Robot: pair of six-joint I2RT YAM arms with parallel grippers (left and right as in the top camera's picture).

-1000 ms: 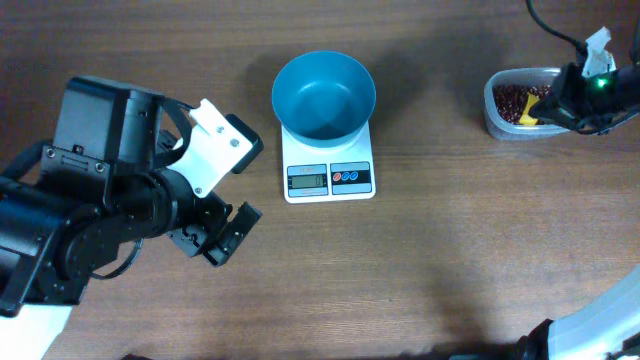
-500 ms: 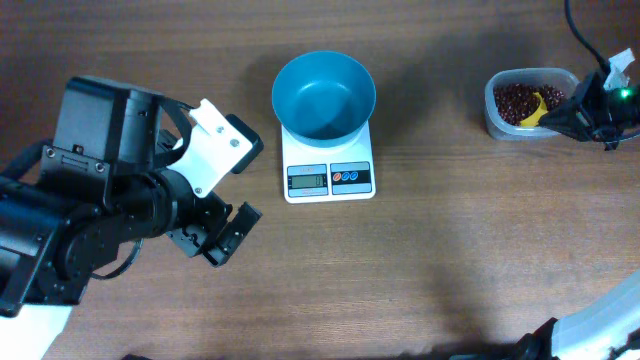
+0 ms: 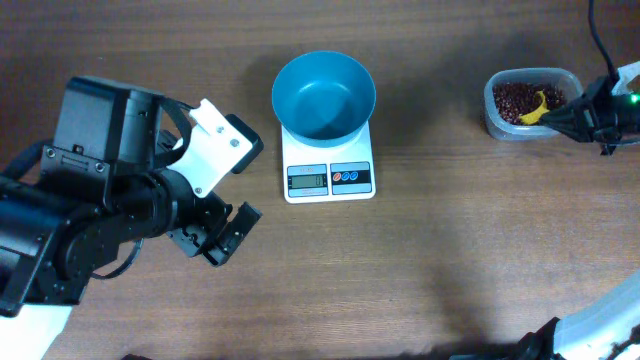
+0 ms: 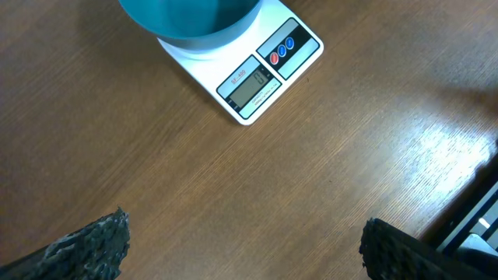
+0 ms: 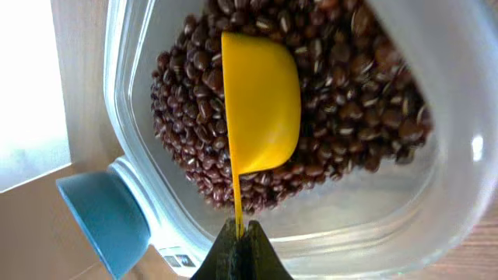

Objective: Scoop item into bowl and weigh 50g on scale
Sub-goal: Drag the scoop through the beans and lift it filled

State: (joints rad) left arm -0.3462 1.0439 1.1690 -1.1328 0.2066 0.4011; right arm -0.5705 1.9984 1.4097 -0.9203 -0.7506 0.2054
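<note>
Scooping is in hand: the yellow scoop (image 5: 261, 101) is gripped by its handle in the closed right fingers (image 5: 226, 257), over the beans (image 5: 350, 117) in the clear tub (image 3: 497, 120). The left fingers (image 4: 85, 249) are spread wide, empty. The bowl (image 3: 323, 95) is seated, seemingly empty, on the scale (image 3: 330, 180). Next, a level, loaded lift is called for.

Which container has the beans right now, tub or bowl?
The clear tub at far right, with the yellow scoop in it; the blue bowl on the scale is empty.
</note>
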